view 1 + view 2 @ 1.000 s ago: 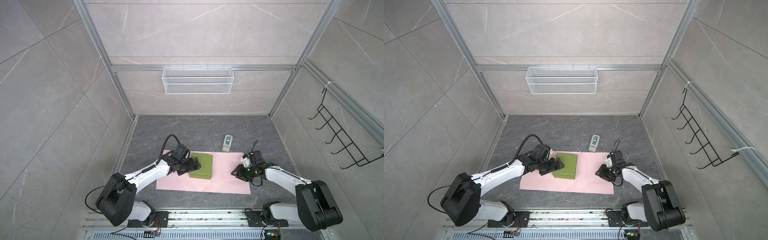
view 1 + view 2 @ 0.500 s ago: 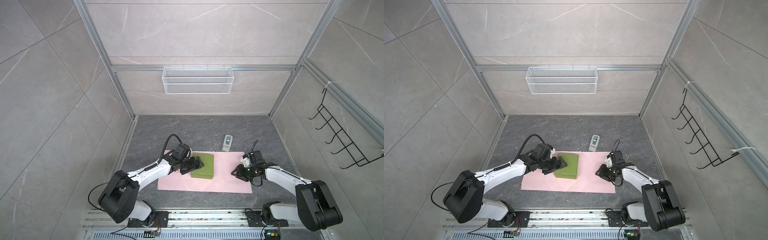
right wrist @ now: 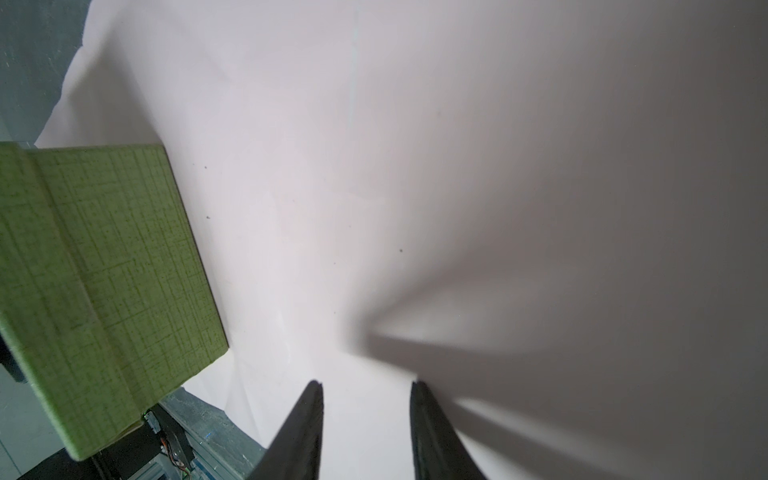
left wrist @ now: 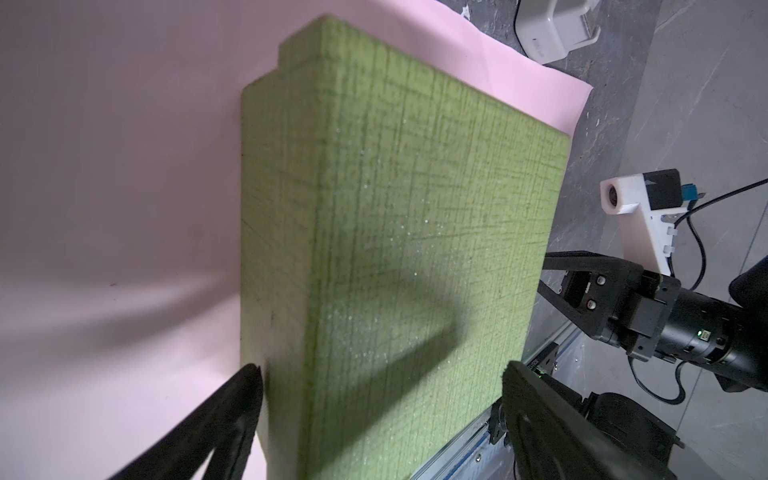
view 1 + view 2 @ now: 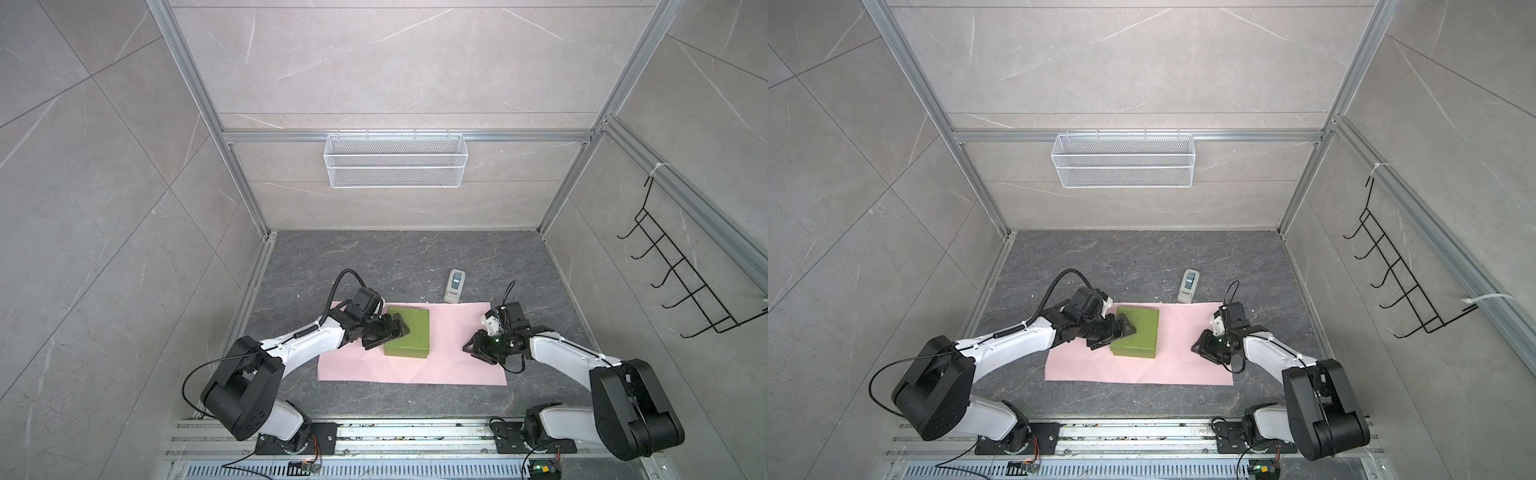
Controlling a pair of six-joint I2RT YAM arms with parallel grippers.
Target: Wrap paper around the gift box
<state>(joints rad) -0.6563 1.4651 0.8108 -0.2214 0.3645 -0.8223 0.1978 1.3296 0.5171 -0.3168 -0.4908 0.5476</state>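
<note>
Left gripper (image 5: 392,336) gapes astride gift box (image 5: 413,332) edge; right gripper (image 5: 473,354), half-open, empty, over paper (image 5: 449,370).

Your top views look down from high, far off; your wrist views sit close, sharing the box (image 4: 395,249).

Walls (image 5: 395,62): grey marbled tile panels in an aluminium frame (image 5: 415,136). Floor (image 5: 395,257): dark grey marbled slab. Back wall carries a white wire basket (image 5: 395,166); right wall, a black hook rack (image 5: 681,286).
</note>
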